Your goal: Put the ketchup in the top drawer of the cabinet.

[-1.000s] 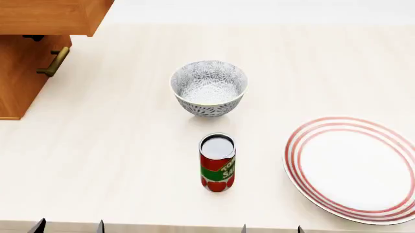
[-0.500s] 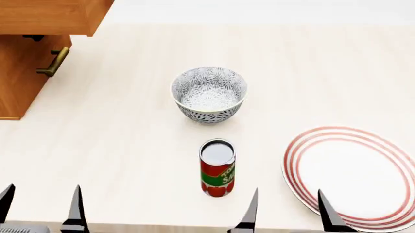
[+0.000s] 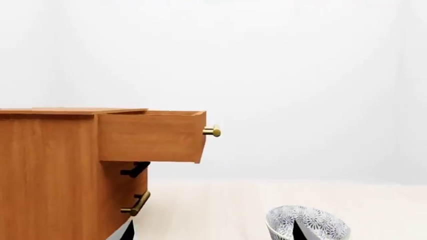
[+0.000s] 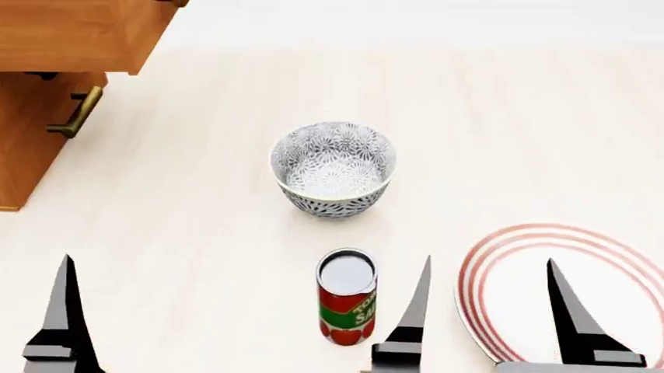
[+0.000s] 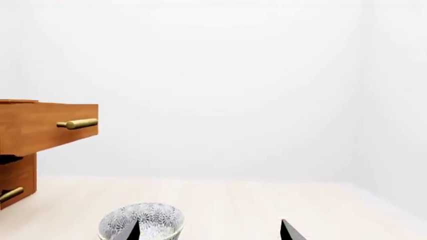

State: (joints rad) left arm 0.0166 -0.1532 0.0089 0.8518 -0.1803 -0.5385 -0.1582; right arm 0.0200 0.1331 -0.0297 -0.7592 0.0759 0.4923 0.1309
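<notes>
The ketchup, a red can with a green band and grey lid, stands upright on the light table in front of the bowl, apart from both grippers. My right gripper is open and empty, with one finger just right of the can and the other over the plate. My left gripper is open and empty; only one of its fingers shows in the head view, far left of the can. The top drawer of the cabinet stands pulled out at the far left; it also shows in the left wrist view.
A grey-white patterned bowl stands mid-table behind the can. A white plate with red rings lies at the front right. The lower drawer's brass handle sits under the open drawer. A white wall rises behind the table.
Both grippers have come further forward into the head view. The can, bowl and plate sit lower in that view than before. Neither gripper has taken hold of anything.
</notes>
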